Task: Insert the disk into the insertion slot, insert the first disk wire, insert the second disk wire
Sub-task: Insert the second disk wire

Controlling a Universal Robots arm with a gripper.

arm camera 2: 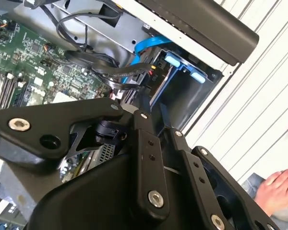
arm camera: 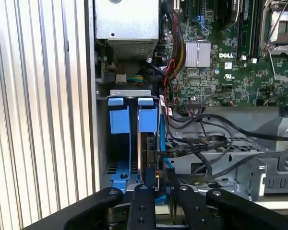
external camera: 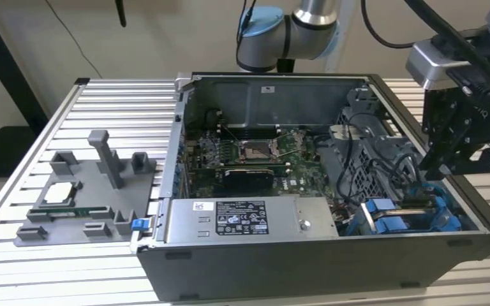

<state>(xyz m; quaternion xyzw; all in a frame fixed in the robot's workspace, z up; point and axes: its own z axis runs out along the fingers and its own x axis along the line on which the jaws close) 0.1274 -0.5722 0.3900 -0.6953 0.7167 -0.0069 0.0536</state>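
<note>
1 disk [arm camera: 149,153] stands edge-up in the insertion slot [arm camera: 120,143], among its blue tabs; my hand [arm camera: 159,191] hovers just above it, fingers open, grasping nothing I can discern.

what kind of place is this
Probably a robotics lab test bench for PC assembly: an open computer case lies on a slatted aluminium table, a grey parts fixture sits beside it, and the arm's gripper hangs over the drive bay.

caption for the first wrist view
Gripper poised over the blue-tabbed insertion slot, beside black cables and the green motherboard.
</note>
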